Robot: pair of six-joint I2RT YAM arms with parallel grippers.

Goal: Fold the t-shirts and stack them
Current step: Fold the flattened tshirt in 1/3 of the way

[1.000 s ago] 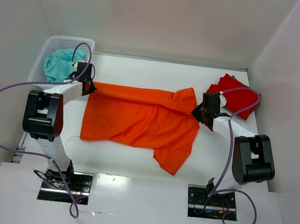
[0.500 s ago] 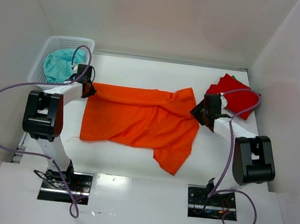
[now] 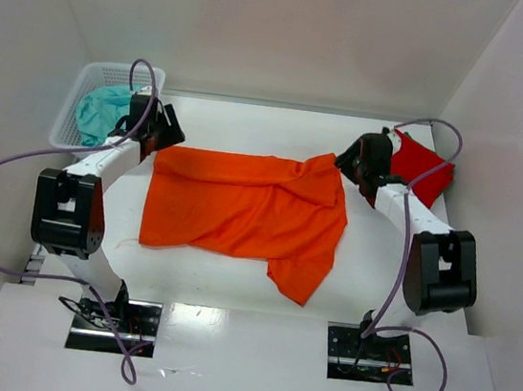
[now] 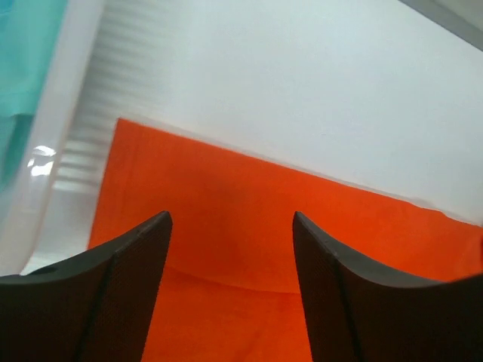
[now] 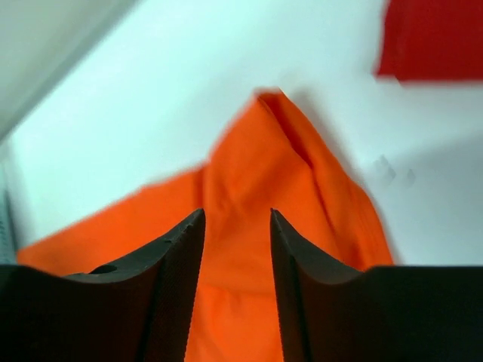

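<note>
Step in hand (judgement): laying the shirt out flat, with the far side already folded over in a strip.

- The bright orange soft cloth t-shirt [image 3: 240, 214] lies spread on the white table [image 3: 252, 122], about mid-table between the two arms. Its far edge runs fairly straight. The far-right corner is bunched into a ridge, and one sleeve sticks out toward the near right.
- The deeper red cloth t-shirt [image 3: 421, 168] sits in the far-right corner, already a compact folded bundle, apart from the orange one.
- The left gripper [image 4: 231, 219] hangs over the far-left corner of the orange shirt. Its jaws are wide apart with nothing between them; the cloth lies flat below.
- The right gripper [image 5: 238, 213] hangs over the bunched far-right corner. Its jaws are parted, more narrowly than the left pair, and hold nothing; the cloth shows through the gap.
- The white plastic mesh basket [image 3: 114, 70] stands at the far left with a teal cloth [image 3: 104, 109] in it, just beside the left gripper.

Next move (judgement): both grippers probably go straight down to the far corners for the next fold. Each gripper then needs a fresh pinch on its own far corner, and both must travel together toward the near edge so the fold line stays straight. Stacking with the red bundle comes after that.
</note>
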